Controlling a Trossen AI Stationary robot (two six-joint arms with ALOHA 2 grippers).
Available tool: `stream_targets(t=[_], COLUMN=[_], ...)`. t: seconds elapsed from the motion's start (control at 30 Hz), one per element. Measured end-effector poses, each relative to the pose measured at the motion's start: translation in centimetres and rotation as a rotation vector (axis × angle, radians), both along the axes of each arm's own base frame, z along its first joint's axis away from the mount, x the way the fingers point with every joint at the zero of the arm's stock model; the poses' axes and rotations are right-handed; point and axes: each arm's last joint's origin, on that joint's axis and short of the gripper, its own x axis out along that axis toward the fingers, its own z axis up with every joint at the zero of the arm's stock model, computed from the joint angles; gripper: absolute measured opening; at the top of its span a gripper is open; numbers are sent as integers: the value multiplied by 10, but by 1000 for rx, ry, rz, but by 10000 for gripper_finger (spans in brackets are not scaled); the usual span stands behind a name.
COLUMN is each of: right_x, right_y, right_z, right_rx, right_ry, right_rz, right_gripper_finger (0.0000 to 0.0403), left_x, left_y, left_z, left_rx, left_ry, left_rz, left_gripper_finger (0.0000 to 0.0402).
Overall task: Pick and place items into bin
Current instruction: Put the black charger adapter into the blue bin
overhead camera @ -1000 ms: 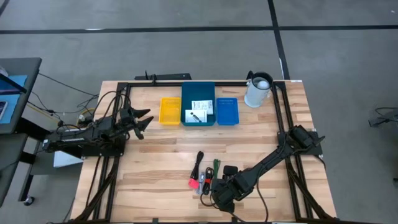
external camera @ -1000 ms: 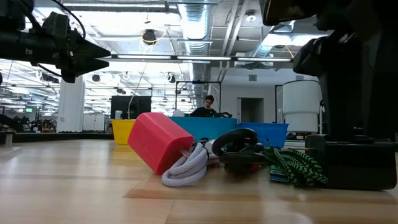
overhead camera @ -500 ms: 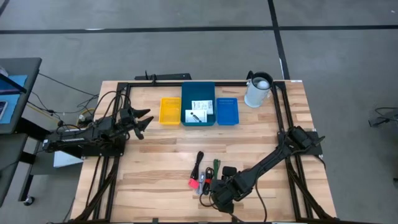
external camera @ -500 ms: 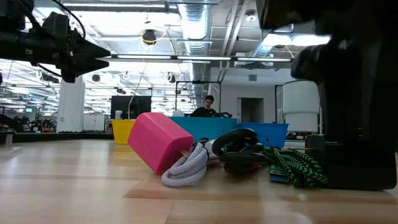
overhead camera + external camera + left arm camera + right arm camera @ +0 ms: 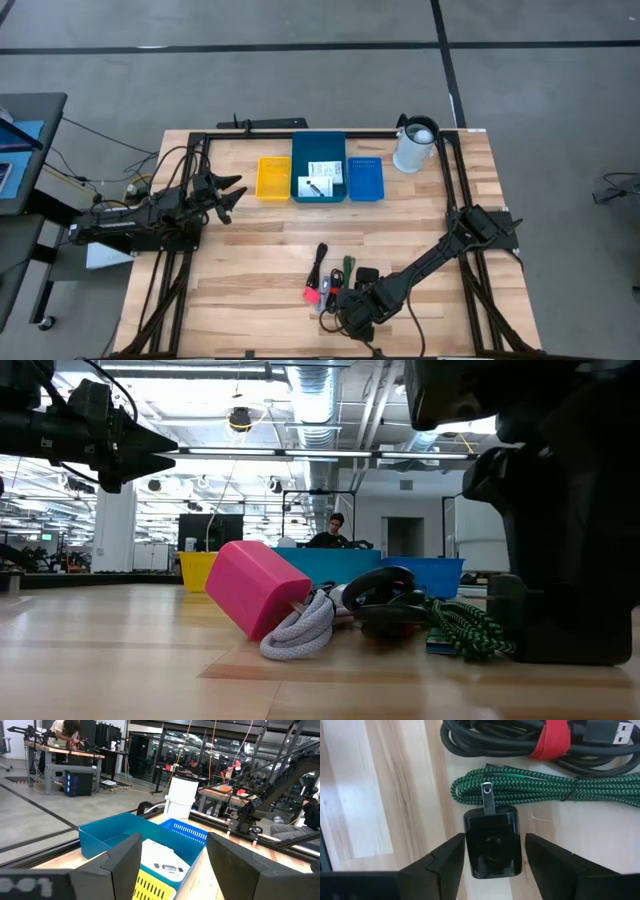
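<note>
On the table near its front edge lies a pile of items: a pink block [image 5: 255, 585], a grey-white cord [image 5: 300, 635], a black cable with a red strap [image 5: 550, 735], a green braided cable [image 5: 545, 790] and a black charger plug [image 5: 492, 840]. My right gripper [image 5: 494, 862] points down over the pile [image 5: 342, 300]. It is open, with one finger on each side of the flat-lying plug; I cannot tell whether they touch it. The teal bin [image 5: 319, 145] at the far middle holds two white cards [image 5: 322, 170]. My left gripper [image 5: 228, 192] waits open at the left, level above the table.
A yellow tray [image 5: 272, 178] and a blue basket [image 5: 365, 178] flank the teal bin. A white jug [image 5: 415, 145] stands at the far right. Black frame rails [image 5: 300, 135] run along the table's sides. Bare wood lies between the pile and the bins.
</note>
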Motion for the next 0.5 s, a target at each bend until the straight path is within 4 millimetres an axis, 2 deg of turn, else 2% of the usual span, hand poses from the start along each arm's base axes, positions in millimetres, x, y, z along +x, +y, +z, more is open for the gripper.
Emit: stream_targets(t=[0.3,0.5], right_x=[-1,-1], right_y=[-1,-1], right_z=[0,0], right_rx=[-4,1], right_ry=[9,12], right_rz=[-11,-20], right_gripper_finger=[150,166], left_x=[0,0], left_y=[0,0], left_z=[0,0], left_rx=[0,0], left_ry=[0,-1], left_rz=[0,0], left_gripper_finger=[212,212])
